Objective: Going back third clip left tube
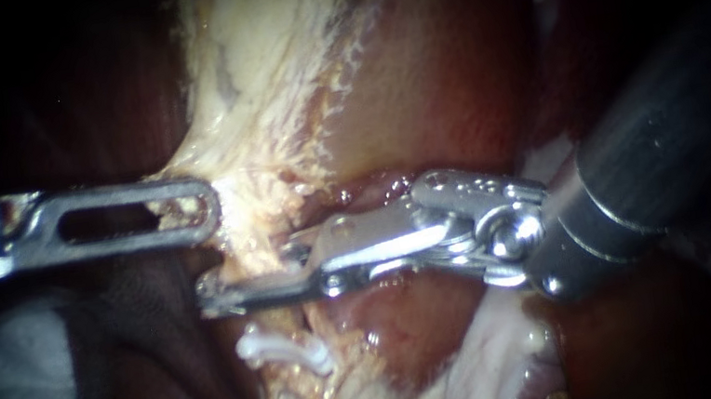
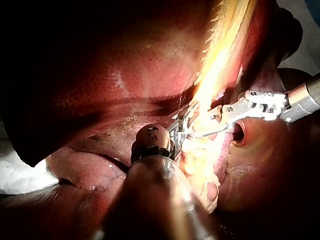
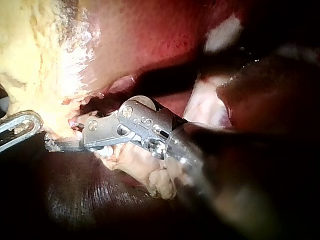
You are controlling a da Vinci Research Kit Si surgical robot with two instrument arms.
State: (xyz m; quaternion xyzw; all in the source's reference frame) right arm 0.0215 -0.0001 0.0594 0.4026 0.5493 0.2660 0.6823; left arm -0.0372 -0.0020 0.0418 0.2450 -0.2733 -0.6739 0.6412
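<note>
Clips [image 1: 289,350] sit just below the right instrument's end effector [image 1: 254,278], which stands open, its long axis running sideways above them.

Two instruments: left instrument [image 1: 208,207] touching the left edge of the pale tissue band [image 1: 261,72], right instrument [image 1: 238,293] reaching across that band. One pale tissue band only. White clips [image 1: 289,350] on the band's lower part: at least one, exact number too blurred to tell. One liver [image 2: 100,75], beside the band.
</note>
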